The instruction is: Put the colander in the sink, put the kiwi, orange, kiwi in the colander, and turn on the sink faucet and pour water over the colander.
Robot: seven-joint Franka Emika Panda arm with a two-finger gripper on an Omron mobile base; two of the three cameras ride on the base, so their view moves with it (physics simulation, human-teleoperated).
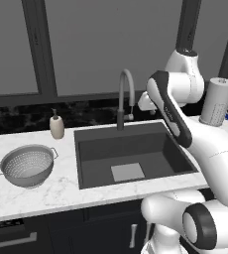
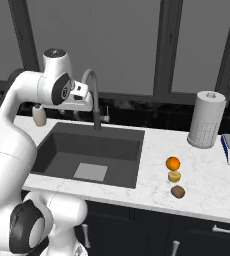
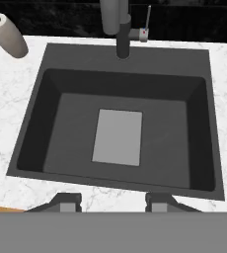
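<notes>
With the gripper (image 3: 113,200) parted and empty above the sink (image 3: 184,148), the colander (image 1: 27,165) at lower left could tip if gripped off-centre.

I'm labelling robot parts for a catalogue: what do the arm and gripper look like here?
The arm is made of glossy white rounded shells with dark grey to black bands at its joints. The gripper has two small dark grey, blocky fingertips. No cables are visible.
</notes>
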